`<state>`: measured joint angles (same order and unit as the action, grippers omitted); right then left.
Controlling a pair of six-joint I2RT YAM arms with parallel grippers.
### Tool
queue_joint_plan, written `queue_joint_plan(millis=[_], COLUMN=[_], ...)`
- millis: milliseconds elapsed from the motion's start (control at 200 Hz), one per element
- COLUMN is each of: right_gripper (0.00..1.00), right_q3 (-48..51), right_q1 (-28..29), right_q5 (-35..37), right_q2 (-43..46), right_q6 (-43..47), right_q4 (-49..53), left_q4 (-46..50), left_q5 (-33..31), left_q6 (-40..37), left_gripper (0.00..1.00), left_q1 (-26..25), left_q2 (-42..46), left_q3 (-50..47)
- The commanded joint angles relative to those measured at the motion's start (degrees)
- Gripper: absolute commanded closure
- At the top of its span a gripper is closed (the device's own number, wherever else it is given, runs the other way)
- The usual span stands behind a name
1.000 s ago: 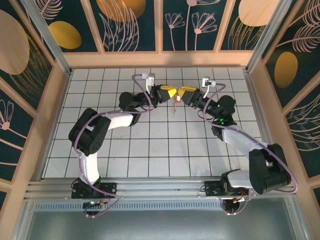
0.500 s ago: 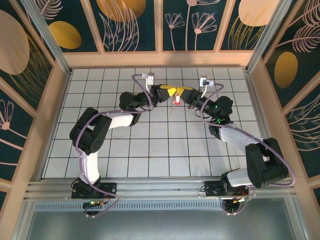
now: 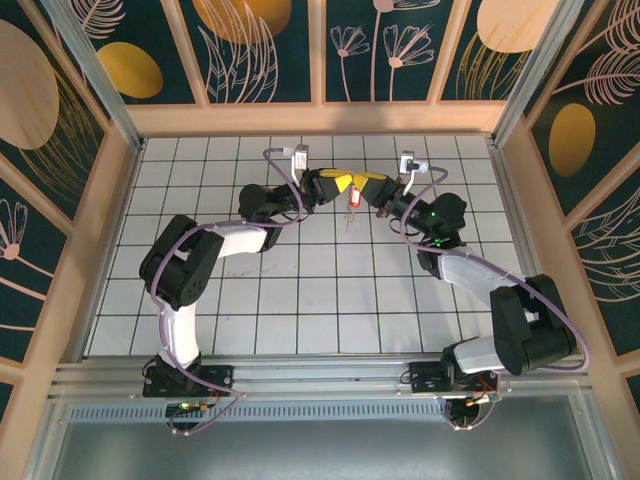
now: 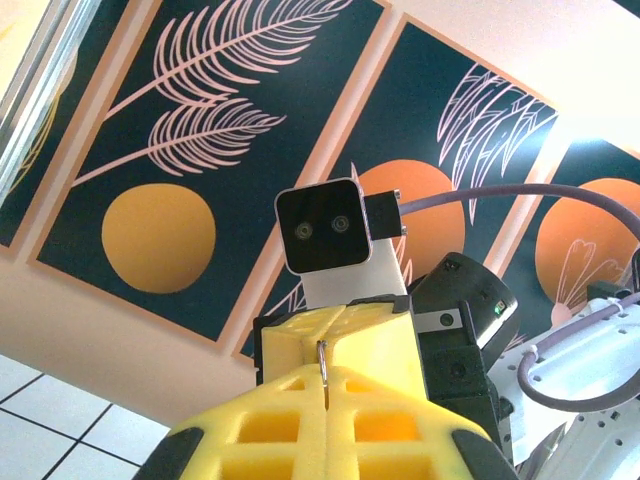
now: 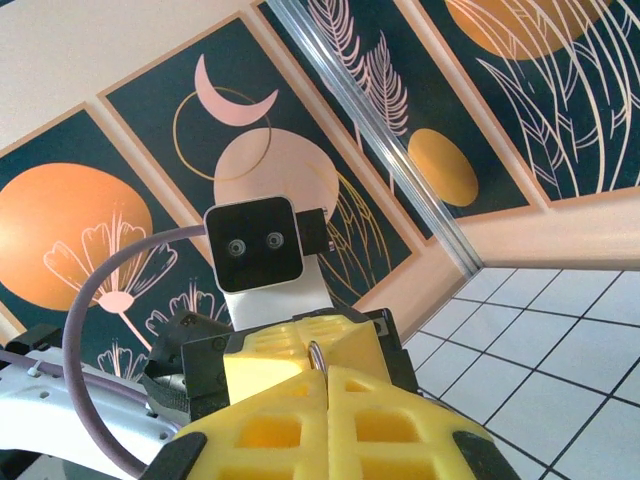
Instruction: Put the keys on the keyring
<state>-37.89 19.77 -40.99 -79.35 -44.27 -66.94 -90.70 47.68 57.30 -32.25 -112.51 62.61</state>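
Note:
Above the far middle of the table my left gripper (image 3: 341, 185) and my right gripper (image 3: 366, 187) meet tip to tip, both shut. The keyring (image 4: 324, 358) shows edge-on as a thin silver loop, pinched between my left gripper's (image 4: 328, 388) yellow fingers and the right gripper's fingers (image 4: 375, 335) facing them. In the right wrist view the keyring (image 5: 316, 356) pokes up from the seam of my right gripper (image 5: 327, 378), against the left gripper's fingers (image 5: 275, 360). A small red key (image 3: 353, 199) tag hangs just under the meeting tips.
The white grid table (image 3: 300, 290) is fenced by a wooden frame and patterned panels (image 3: 265, 50). An aluminium rail (image 3: 320, 378) carries both arm bases at the near edge. Each wrist camera (image 4: 324, 228) faces the other at close range.
My right gripper has shut on the ring at the left gripper's tips. The left gripper has stayed shut in place, with the red key tag hanging below.

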Motion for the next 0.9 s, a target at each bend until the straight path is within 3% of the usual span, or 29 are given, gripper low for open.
queue_joint_plan(millis=[0, 220, 425, 896], right_gripper=[1.0, 1.0, 1.0, 1.0], right_q3=[-0.26, -0.76, -3.47, -16.8], right_q1=[-0.59, -2.27, -3.25, -6.78], right_q5=[-0.94, -2.51, -5.98, -19.11], right_q2=[0.07, 0.25, -0.01, -4.25], right_q6=[-0.65, -0.31, 2.47, 16.07], right_q4=[-4.11, -2.22, 2.78, 24.73], left_q4=[-2.99, -2.2, 2.26, 43.67], left_q5=[-1.64, -4.84, -2.02, 13.23], left_q6=[-0.53, -2.17, -3.96, -30.27], left_gripper=[0.86, 0.68, 0.64, 0.61], left_q1=[-0.27, 1.4, 4.06, 6.56], left_q2=[0.69, 3.52, 5.27, 8.65], left_q3=[1.31, -1.05, -0.66, 10.2])
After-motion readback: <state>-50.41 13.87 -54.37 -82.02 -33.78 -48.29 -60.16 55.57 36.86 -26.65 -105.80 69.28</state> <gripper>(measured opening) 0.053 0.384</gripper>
